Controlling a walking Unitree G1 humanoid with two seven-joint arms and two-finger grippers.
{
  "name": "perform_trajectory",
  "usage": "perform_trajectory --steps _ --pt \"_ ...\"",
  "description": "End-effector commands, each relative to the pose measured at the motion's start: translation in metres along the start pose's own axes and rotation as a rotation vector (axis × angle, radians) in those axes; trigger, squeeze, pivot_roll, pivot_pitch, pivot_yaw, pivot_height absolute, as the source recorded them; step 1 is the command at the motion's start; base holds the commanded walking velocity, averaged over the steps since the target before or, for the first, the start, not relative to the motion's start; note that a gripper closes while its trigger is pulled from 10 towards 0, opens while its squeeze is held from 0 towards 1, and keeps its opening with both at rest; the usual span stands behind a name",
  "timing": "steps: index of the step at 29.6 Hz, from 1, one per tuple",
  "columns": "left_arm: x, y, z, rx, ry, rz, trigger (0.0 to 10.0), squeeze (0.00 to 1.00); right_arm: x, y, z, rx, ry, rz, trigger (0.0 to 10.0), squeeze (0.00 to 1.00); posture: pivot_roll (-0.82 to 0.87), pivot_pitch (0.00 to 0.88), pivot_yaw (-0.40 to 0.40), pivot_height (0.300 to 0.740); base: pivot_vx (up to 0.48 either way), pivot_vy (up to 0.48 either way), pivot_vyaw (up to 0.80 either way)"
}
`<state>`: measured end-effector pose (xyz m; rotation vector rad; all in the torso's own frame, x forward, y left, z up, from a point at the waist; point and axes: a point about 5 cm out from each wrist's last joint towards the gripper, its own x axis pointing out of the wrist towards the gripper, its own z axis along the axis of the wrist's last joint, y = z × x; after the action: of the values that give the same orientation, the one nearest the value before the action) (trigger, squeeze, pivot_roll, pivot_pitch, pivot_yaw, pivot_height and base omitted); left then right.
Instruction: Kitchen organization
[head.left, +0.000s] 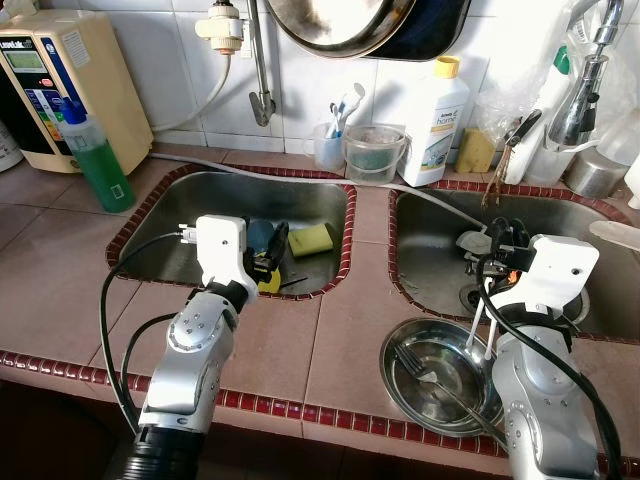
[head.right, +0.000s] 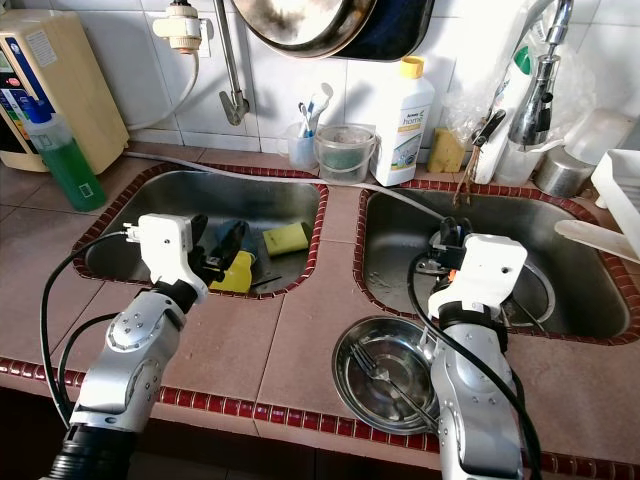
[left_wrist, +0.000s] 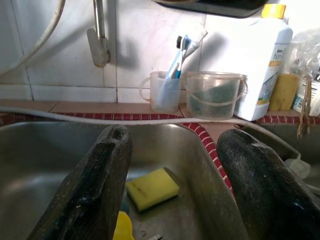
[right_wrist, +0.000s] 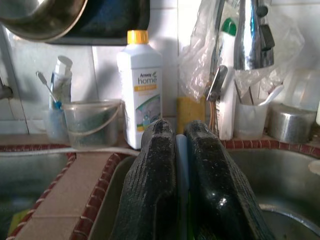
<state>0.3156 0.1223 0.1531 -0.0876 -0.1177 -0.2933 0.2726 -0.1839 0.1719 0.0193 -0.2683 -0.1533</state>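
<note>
My left gripper (head.left: 272, 248) hangs open over the left sink (head.left: 180, 215), with nothing between its fingers (left_wrist: 100, 185). Below it in the basin lie a yellow sponge (left_wrist: 151, 188), a blue item (head.left: 260, 234) and a small yellow object (head.left: 268, 281). My right gripper (head.left: 506, 236) is at the left end of the right sink (head.left: 430, 265), shut on a thin pale utensil handle (right_wrist: 181, 150). On the counter in front of that sink stands a steel bowl (head.left: 400, 385) with a fork (head.left: 420, 372) in it.
A green soap bottle (head.left: 95, 155) and a beige water unit (head.left: 55, 85) stand at the back left. A toothbrush cup (head.left: 328, 145), a clear tub (head.left: 375, 152) and a white detergent bottle (head.left: 435, 125) line the wall. A faucet (head.left: 585, 90) rises at the back right.
</note>
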Motion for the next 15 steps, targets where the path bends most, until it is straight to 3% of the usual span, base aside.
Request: perform_trajectory --steps 1,8,15 --pt "0.0025 0.0030 0.0049 0.015 -0.010 -0.005 10.0 0.00 0.0024 0.0002 0.0104 -0.001 -0.048 -0.008 10.0 0.00 -0.24 0.000 0.038 0.740 0.000 0.000 0.00" --pt "0.0032 0.0038 0.0039 0.007 0.007 -0.022 10.0 0.00 0.0012 -0.0004 0.0164 0.016 -0.077 -0.021 10.0 0.00 -0.24 0.000 0.045 0.740 0.000 0.000 0.00" --pt "0.0026 0.0036 0.0036 0.008 0.015 -0.041 10.0 0.00 0.0004 0.0019 0.0179 0.020 -0.081 -0.018 10.0 0.00 -0.24 0.001 0.051 0.740 0.000 0.309 0.00"
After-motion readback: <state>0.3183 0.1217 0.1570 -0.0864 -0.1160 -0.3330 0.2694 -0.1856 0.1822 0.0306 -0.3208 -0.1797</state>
